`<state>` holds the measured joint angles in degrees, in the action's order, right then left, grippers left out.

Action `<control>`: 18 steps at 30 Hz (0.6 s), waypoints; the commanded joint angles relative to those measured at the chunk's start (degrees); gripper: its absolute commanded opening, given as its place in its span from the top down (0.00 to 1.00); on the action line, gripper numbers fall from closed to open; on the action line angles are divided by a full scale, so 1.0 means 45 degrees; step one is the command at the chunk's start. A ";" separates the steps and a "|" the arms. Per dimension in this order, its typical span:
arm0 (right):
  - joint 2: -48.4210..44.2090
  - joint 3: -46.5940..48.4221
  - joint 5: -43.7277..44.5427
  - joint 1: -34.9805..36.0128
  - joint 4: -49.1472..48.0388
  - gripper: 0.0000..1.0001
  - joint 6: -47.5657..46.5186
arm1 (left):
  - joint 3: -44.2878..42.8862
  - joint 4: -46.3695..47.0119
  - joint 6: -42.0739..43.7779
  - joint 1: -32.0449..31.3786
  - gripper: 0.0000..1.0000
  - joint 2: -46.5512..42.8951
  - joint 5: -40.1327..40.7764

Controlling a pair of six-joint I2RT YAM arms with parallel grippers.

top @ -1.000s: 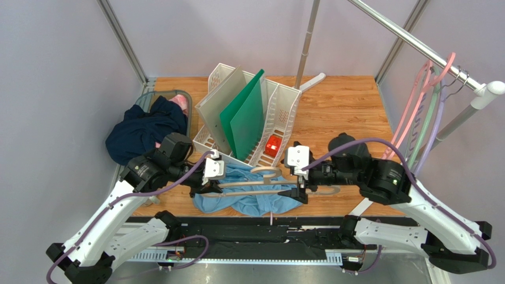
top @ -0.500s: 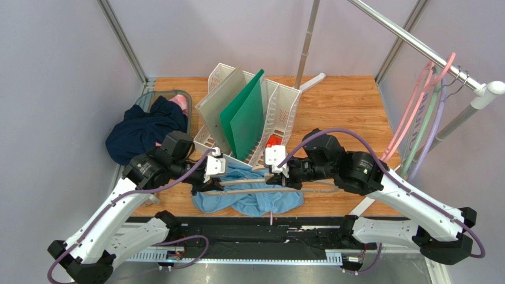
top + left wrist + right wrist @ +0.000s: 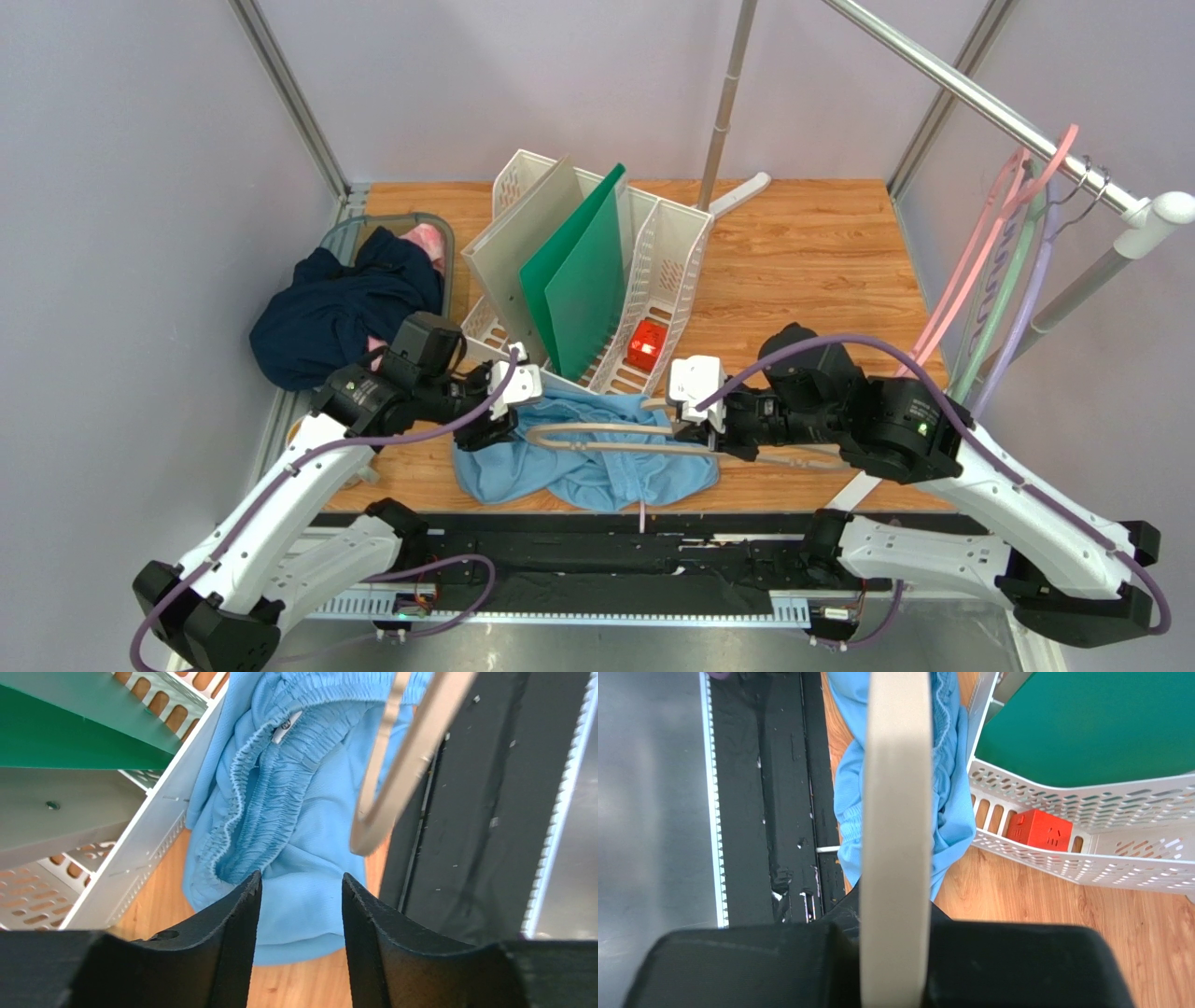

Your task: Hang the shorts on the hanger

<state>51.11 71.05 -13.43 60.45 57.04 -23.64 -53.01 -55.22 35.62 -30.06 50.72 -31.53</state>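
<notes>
Clearly, we noted the right tool (image 3: 896, 918) clamped on the beige hanger (image 3: 896, 777) above the sky-blue shorts (image 3: 295, 833); left tool (image 3: 300, 879) stood open, empty, over them.

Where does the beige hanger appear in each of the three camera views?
Top external: the hanger lies across the shorts, lower centre.
Left wrist: the hanger curves in at upper right.
Right wrist: the hanger runs down the centre.
Shared landmark: the blue shorts.
</notes>
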 commanded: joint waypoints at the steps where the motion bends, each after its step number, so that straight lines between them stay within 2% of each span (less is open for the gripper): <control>1: 0.0495 -0.0183 0.0699 0.0005 -0.0115 1.00 0.0057 | 0.0997 0.0419 0.3865 0.0060 0.50 -0.0196 -0.0489; 3: 0.0653 -0.0280 0.0971 -0.0014 -0.0582 1.00 0.0174 | 0.1523 0.0338 0.5418 0.0060 0.53 -0.0371 -0.0611; 6: 0.1043 -0.0378 0.1129 -0.0014 -0.0973 1.00 0.0388 | 0.1956 0.0629 0.7859 0.0060 0.58 -0.0141 0.0186; 9: 0.1376 -0.0533 0.1265 -0.0014 -0.1403 1.00 0.0739 | 0.1918 0.0845 0.8275 0.0215 0.57 0.0620 0.0542; 11: 0.1512 -0.0651 0.1479 0.0005 -0.1754 1.00 0.0800 | 0.1898 0.1040 0.8277 0.0566 0.52 0.0915 0.0444; 13: 0.1610 -0.0651 0.1597 0.0005 -0.1912 1.00 0.0742 | 0.2130 0.1625 0.8276 0.1091 0.47 0.1053 0.0152; 18: 0.2098 -0.0339 0.1988 0.0142 -0.1913 1.00 0.0585 | 0.2913 0.3283 0.8784 0.1680 0.40 0.0916 0.0443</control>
<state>59.48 67.90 -7.01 60.47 52.34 -21.37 -41.98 -47.86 70.02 -24.25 55.44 -28.77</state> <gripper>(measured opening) 0.053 0.574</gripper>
